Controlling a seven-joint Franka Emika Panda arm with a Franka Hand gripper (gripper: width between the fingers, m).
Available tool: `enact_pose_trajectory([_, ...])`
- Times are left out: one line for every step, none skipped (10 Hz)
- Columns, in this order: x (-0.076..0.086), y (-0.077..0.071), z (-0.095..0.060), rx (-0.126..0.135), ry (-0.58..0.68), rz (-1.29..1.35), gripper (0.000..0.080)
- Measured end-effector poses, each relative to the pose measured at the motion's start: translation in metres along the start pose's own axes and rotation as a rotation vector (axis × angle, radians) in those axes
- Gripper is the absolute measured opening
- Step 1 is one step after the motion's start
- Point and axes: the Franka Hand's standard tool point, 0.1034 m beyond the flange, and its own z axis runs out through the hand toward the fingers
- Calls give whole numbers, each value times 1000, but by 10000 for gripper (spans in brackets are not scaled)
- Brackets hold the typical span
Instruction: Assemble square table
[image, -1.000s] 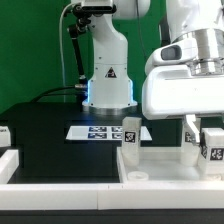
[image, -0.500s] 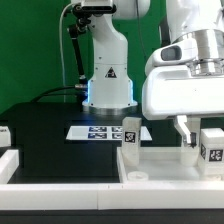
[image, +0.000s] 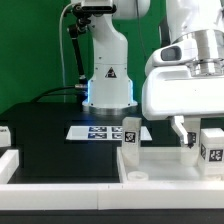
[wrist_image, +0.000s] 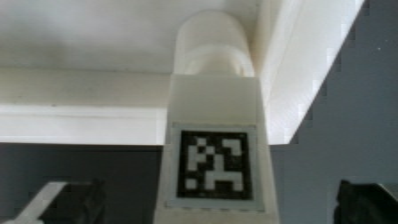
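Note:
The white square table top (image: 165, 166) lies at the exterior view's lower right. One tagged white leg (image: 130, 131) stands upright at its left corner, and another tagged leg (image: 212, 142) at its right. My gripper (image: 184, 130) hangs with its fingers on either side of the right leg, below the big white hand. In the wrist view a tagged leg (wrist_image: 217, 120) stands upright against the table top (wrist_image: 89, 100). It sits midway between my dark fingers (wrist_image: 63, 202), which are wide apart and do not touch it. The gripper (wrist_image: 214, 208) is open.
The marker board (image: 100, 131) lies on the black table in front of the robot base (image: 108, 85). A long white rail (image: 60, 184) runs along the front edge, and a white rail end (image: 5, 137) sits at the exterior view's left.
The gripper's fingers have opened wider. The legs and the table top have not moved.

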Motion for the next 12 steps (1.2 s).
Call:
enact_pose_trajectory([0, 0, 0, 0, 0, 0, 649])
enact_pose_trajectory([0, 2, 0, 3, -14, 1, 649])
enact_pose_trajectory([5, 5, -5, 19, -60, 14, 649])
enact_pose_trajectory([11, 8, -7, 29, -87, 21, 649])
enact_pose_trajectory([10, 11, -5, 30, -98, 28, 649])
enact_pose_trajectory([4, 6, -3, 55, -182, 61, 649])
enact_pose_trajectory([6, -1, -5, 83, -293, 86, 649])
enact_pose_trajectory([11, -6, -4, 87, -325, 118, 649])
enact_pose_trajectory([4, -13, -7, 96, -415, 144, 649])
enact_pose_trajectory([3, -13, -9, 108, -490, 137, 649])
enact_pose_trajectory([5, -8, -7, 109, -512, 137, 649])
enact_pose_trajectory([4, 2, -3, 104, -517, 131, 649])
